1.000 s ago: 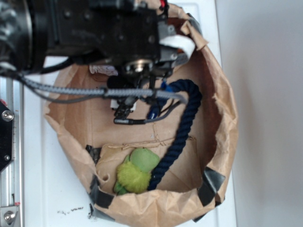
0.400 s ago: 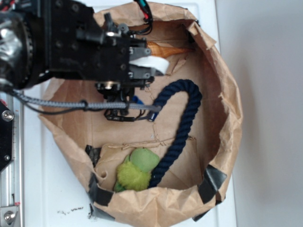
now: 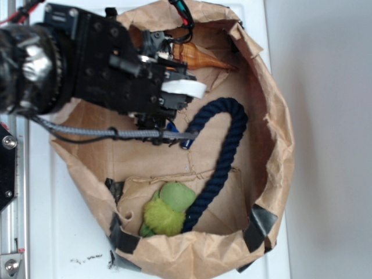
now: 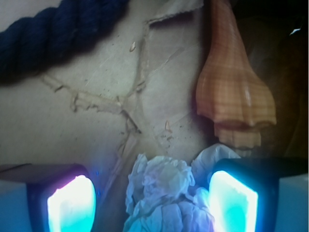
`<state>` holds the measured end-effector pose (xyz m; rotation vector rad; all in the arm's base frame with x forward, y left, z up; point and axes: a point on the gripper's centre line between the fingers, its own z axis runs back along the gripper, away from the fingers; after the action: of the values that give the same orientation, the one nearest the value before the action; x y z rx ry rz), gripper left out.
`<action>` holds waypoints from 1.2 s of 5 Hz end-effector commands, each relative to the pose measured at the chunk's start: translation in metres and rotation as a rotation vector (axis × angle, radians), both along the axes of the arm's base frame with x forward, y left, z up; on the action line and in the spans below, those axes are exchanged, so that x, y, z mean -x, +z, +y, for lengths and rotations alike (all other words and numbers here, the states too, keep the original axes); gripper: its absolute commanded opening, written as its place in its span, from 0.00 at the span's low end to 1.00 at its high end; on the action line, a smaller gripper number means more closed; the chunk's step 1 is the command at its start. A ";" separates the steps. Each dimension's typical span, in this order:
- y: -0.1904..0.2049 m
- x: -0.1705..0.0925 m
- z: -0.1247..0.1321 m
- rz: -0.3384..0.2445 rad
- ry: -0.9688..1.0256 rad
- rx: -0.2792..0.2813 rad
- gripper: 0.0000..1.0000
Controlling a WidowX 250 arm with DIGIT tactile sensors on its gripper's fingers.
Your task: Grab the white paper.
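Swinging toward eight o'clock, my gripper [image 4: 152, 200] now straddles the white paper [image 4: 161, 191], jaws apart for closing; seashell [image 4: 231, 92] at one o'clock.

The arm [image 3: 87, 64] is a blocky black housing dotted with small screws, with a shiny silver joint at its left end. A grey braided cable [image 3: 104, 132] runs beneath it. The pincer [image 3: 174, 96] wears a white tape band; its pads [image 4: 70, 203] glow blue-white.
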<state>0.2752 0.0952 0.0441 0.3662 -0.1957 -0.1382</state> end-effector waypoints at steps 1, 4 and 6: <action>0.009 -0.016 -0.001 -0.052 -0.001 0.008 0.00; 0.012 -0.014 -0.003 -0.061 0.009 0.017 0.00; 0.018 -0.018 -0.002 -0.059 0.018 0.034 0.00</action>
<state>0.2805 0.0901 0.0414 0.3175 -0.1820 -0.1079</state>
